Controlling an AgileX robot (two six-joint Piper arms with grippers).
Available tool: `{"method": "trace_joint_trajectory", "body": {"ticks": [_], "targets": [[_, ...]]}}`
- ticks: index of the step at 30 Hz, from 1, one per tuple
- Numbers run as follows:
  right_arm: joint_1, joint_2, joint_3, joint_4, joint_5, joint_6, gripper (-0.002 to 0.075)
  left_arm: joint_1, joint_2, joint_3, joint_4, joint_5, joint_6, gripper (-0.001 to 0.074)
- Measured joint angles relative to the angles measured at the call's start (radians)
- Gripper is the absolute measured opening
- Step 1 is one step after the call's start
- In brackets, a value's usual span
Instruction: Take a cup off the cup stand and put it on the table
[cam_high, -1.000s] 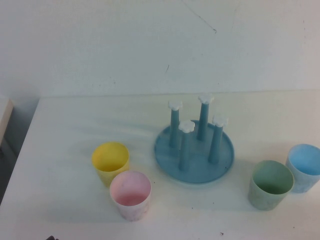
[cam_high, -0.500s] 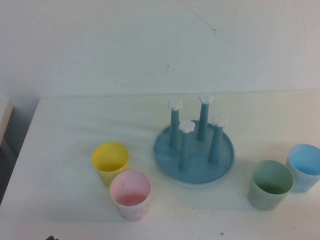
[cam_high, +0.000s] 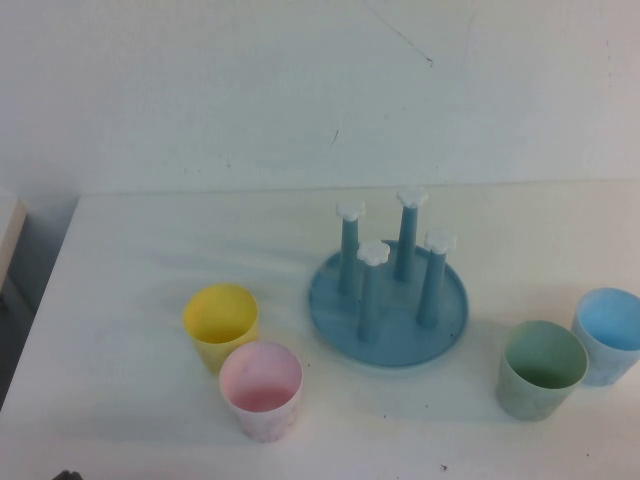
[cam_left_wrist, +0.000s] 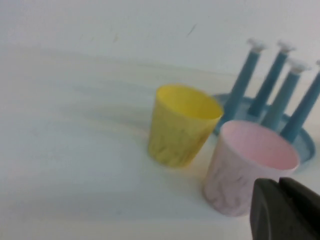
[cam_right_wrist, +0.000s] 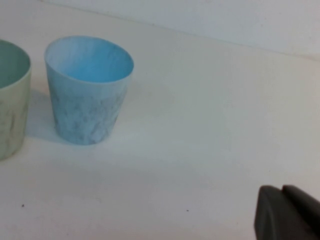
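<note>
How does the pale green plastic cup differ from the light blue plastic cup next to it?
The pale green speckled plastic cup is mint-coloured; the light blue plastic cup is sky blue. The green one stands nearer the robot and closer to the round blue cup stand; the blue one sits further right. Both stand upright, mouth up, handleless, similar in size, off the stand.

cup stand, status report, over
Left gripper shut, near pink cup. Right gripper shut, near blue cup. Stand bare; green cup on table.
</note>
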Motion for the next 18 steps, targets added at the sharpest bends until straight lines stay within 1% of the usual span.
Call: {"method": "trace_joint_trajectory", "body": {"ticks": [2, 4, 7, 9, 12, 16, 18], "targets": [[0.0, 0.0, 0.0, 0.0, 0.0, 0.005, -0.0001, 0.0, 0.0, 0.0, 0.185, -0.002, -0.267, -0.0002], [0.0, 0.0, 0.0, 0.0, 0.0, 0.007, -0.0001, 0.0, 0.0, -0.013, 0.398, -0.01, -0.571, -0.0002], [0.0, 0.0, 0.0, 0.0, 0.001, 0.007, -0.0001, 0.0, 0.0, -0.019, 0.684, -0.055, -0.953, -0.0002], [0.0, 0.0, 0.0, 0.0, 0.001, 0.007, -0.0001, 0.0, 0.0, -0.019, 0.826, -0.093, -1.089, -0.0002], [0.0, 0.0, 0.0, 0.0, 0.001, 0.007, -0.0001, 0.0, 0.0, -0.01, 0.984, -0.196, -1.151, -0.0002], [0.0, 0.0, 0.0, 0.0, 0.001, 0.007, -0.0001, 0.0, 0.0, 0.0, 1.159, -0.353, -1.109, -0.0002], [0.0, 0.0, 0.0, 0.0, 0.001, 0.007, -0.0001, 0.0, 0.0, 0.0, 1.202, -0.393, -1.08, -0.0002]]}}
